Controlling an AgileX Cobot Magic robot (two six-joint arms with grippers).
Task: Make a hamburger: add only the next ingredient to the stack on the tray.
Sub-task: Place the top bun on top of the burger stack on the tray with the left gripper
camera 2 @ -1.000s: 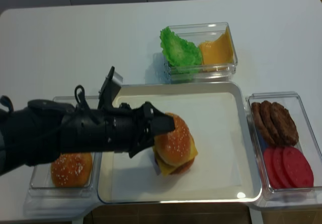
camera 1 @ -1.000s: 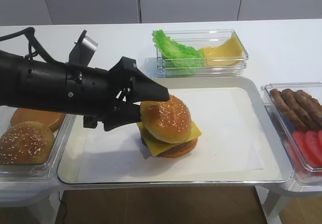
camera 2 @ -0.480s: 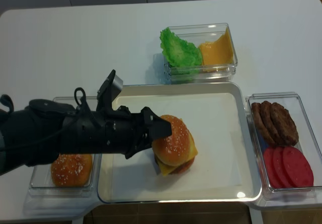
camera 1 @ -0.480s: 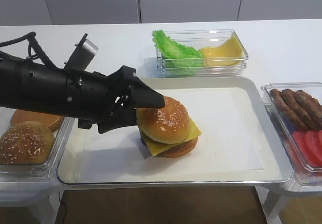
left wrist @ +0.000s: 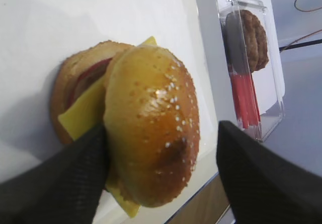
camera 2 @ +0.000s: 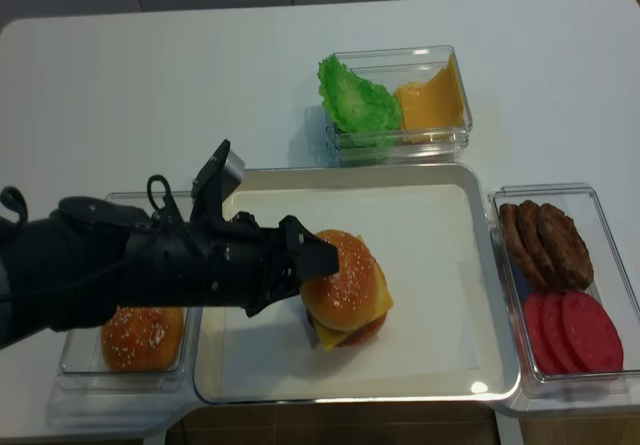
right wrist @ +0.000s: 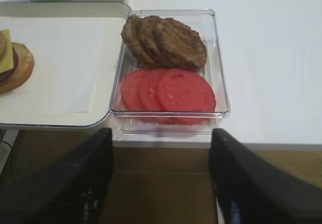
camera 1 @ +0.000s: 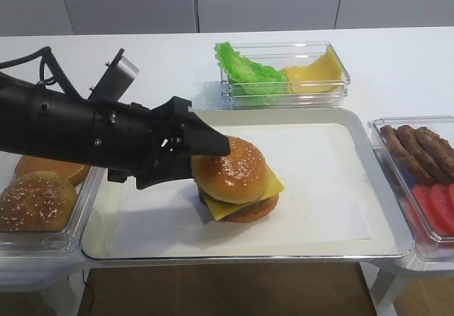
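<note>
**Operator:** Where did my bun top end up, and what was the left gripper doing?

**Legend:** Your bun top (camera 1: 229, 168) sat on the stack (camera 1: 245, 204), over the cheese slice, near the middle of the tray (camera 1: 369, 239). Your left gripper (camera 1: 202, 158) reached in from the tray's left side, its jaws spread wide around the bun. In the left wrist view one finger (left wrist: 60, 183) touched the bun's side while the other stood apart from it, so you cannot call it a firm grasp.

**Operator:** And the right gripper?

**Legend:** Your right gripper (right wrist: 160, 178) hung off the tray's right corner, before the tub of patties and tomato slices (right wrist: 168, 65), jaws apart and holding nothing. No labels or writing were readable anywhere around the tray.
</note>
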